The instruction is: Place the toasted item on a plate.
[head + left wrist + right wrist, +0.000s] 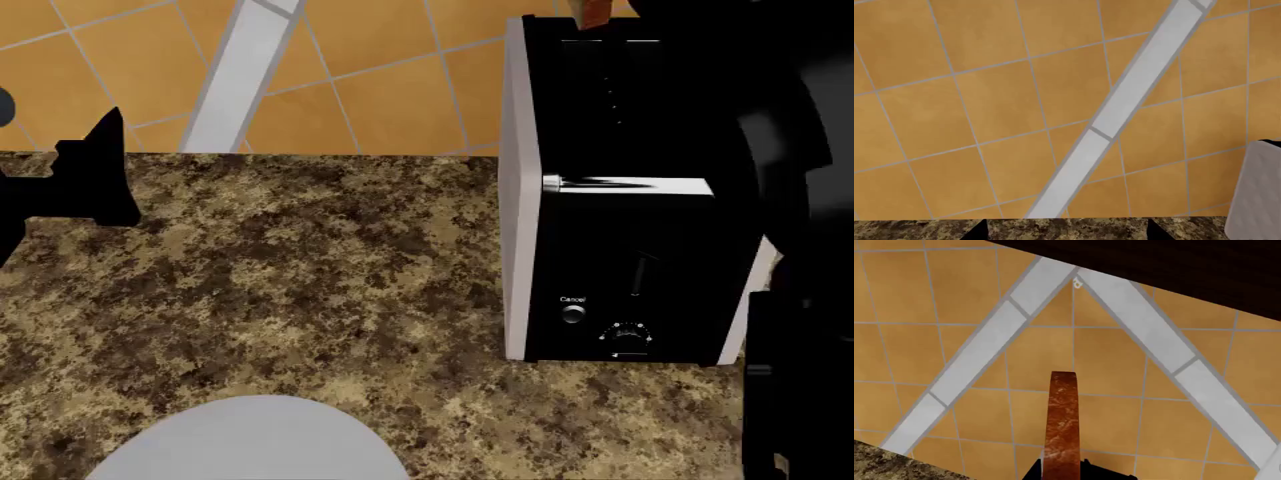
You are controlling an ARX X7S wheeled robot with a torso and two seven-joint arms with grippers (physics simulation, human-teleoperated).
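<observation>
Holding the bread slice (1063, 425) edge-on, the right tool (1062, 471) has it clenched between its dark fingers, and the wrist cam shows the golden-brown crust standing upright against the orange tiled wall (941, 295) with its pale grey diagonal strips. In the head view only a tiny corner of the slice (589, 12) peeks in at the top edge, above the back of the black toaster (617, 210), so it's up in the air and not in a slot. The toaster sits on the speckled granite surface (294, 290), knob and Cancel button facing the camera. The plate (247, 440) is at the near edge of the surface, well apart from the slice and bare. The left tool (91, 170) hovers off to the left over the surface; can't tell whether it's released or clenched.
</observation>
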